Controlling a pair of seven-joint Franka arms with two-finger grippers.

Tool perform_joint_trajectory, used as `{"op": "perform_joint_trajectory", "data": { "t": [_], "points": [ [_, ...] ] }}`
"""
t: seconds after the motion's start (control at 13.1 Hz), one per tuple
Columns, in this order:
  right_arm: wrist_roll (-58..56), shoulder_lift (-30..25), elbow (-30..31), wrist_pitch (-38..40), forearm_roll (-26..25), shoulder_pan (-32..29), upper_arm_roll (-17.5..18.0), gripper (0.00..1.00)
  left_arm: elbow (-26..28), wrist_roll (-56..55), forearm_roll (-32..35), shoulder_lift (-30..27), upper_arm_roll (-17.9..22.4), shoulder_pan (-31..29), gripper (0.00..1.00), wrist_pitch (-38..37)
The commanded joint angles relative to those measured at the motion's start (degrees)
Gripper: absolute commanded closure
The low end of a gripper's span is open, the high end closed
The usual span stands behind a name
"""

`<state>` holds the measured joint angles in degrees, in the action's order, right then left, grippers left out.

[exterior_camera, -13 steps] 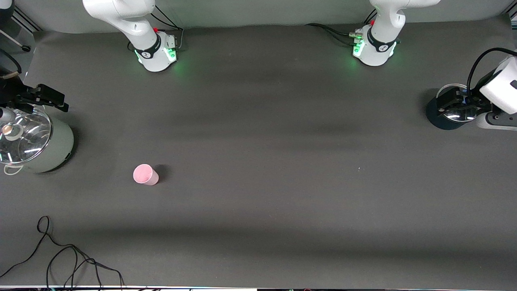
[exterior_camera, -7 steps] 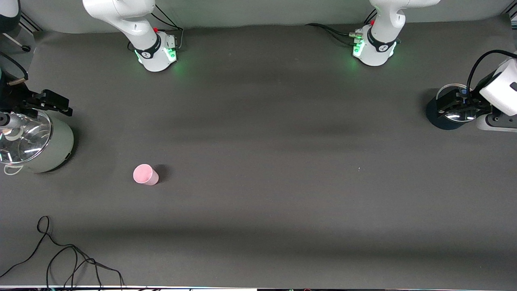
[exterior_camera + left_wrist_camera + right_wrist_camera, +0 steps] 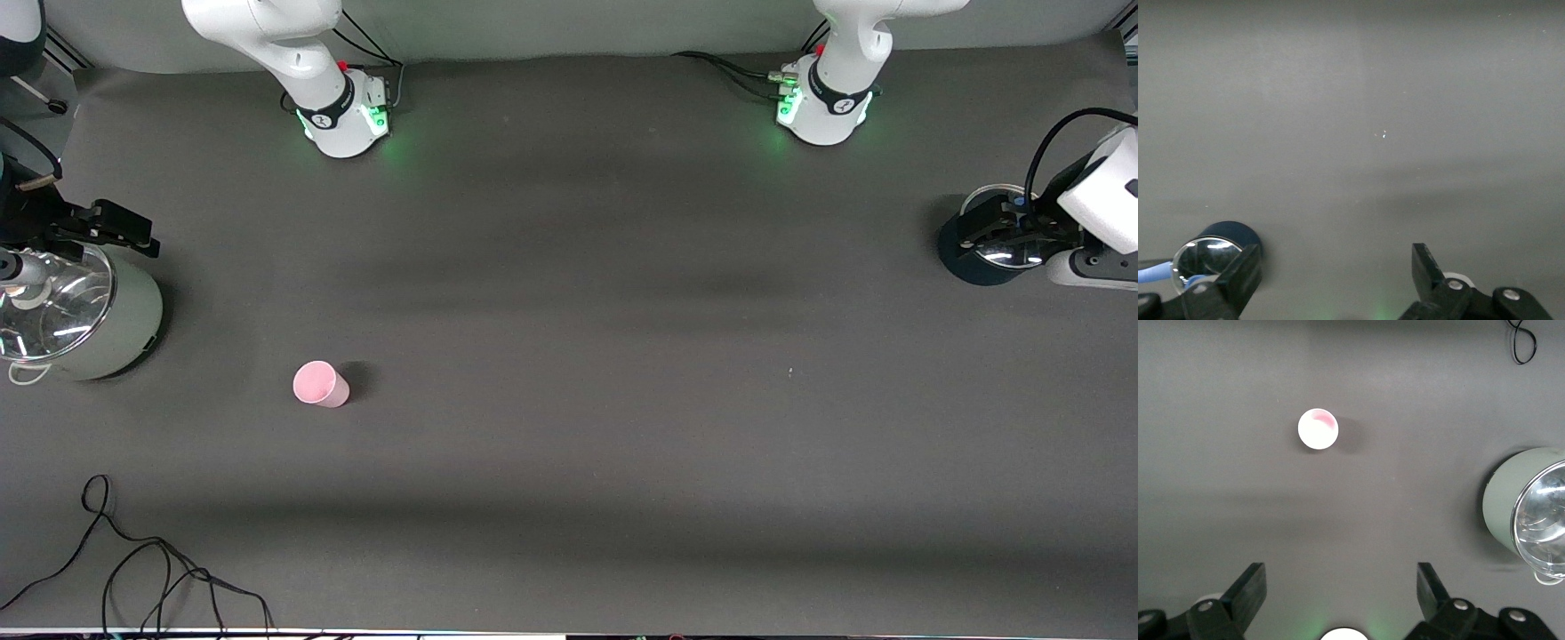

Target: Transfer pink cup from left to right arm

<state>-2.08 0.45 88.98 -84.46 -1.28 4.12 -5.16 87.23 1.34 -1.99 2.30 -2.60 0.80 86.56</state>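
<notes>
The pink cup [image 3: 318, 384] stands alone on the dark table, toward the right arm's end and nearer the front camera than both pots. It also shows in the right wrist view [image 3: 1318, 429]. My right gripper [image 3: 124, 229] is open and empty, up over the edge of the grey-green pot [image 3: 107, 320], well apart from the cup; its jaws show wide apart in the right wrist view [image 3: 1341, 587]. My left gripper [image 3: 996, 222] is open and empty over the dark blue pot [image 3: 965, 258] at the left arm's end, with jaws wide apart in the left wrist view [image 3: 1335, 270].
The grey-green pot has a glass lid [image 3: 49, 307] and shows in the right wrist view [image 3: 1531, 510]. The dark blue pot with its glass lid shows in the left wrist view [image 3: 1215, 248]. A black cable [image 3: 160, 569] lies near the table's front edge at the right arm's end.
My right gripper has shifted slightly over the grey-green pot, and my left gripper has shifted slightly over the blue pot. The pink cup has not moved.
</notes>
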Motion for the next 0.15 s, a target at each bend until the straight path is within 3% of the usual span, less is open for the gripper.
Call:
{"op": "perform_joint_trajectory", "data": {
  "t": [0.0, 0.08],
  "points": [
    [-1.2, 0.8, -1.4, 0.0, -0.7, 0.5, -0.4, 0.00, 0.2, -0.5, -1.3, -0.7, -0.1, -0.9, 0.00, -0.5],
    [-1.2, 0.8, -1.4, 0.0, -0.7, 0.4, -0.5, 0.00, 0.2, -0.5, -1.0, -0.7, -0.2, -0.9, 0.00, -0.5]
  ]
}}
